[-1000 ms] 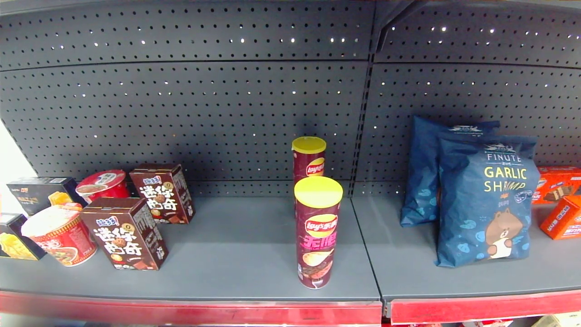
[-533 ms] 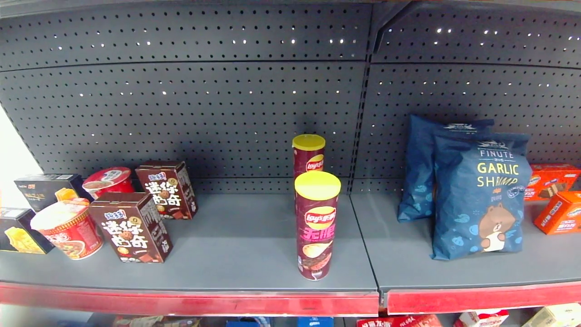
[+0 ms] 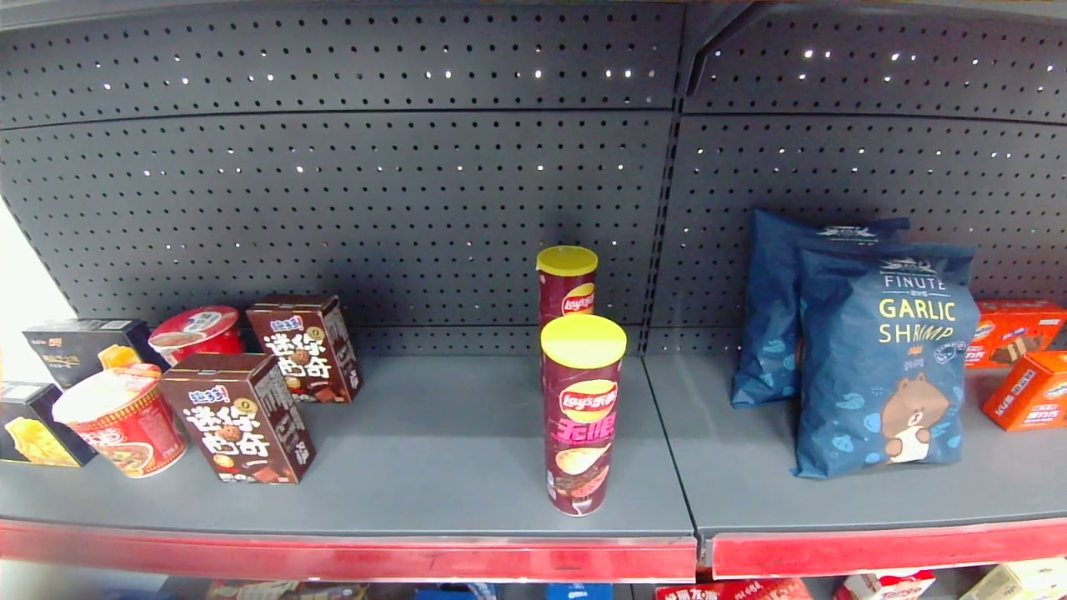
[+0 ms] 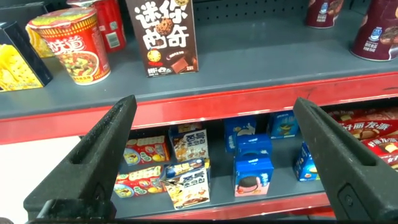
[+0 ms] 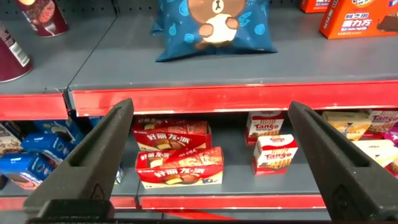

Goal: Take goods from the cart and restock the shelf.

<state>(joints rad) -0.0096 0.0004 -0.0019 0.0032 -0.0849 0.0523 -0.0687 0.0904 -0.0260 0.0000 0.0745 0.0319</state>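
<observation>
Left pincer (image 4: 212, 106) and right pincer (image 5: 210, 106) spread, empty. Chip can (image 3: 582, 417) ahead: we judge it light, stiff, slick; grip mid-body.

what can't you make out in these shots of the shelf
Rear chip can: lower part hidden behind the front chip can, head view.
Rear blue bag: mostly covered by the garlic shrimp bag, head view.
Orange box: cut off by the picture's edge, head view.
Lower-shelf boxes: some covered by the open left gripper, left wrist view.
</observation>
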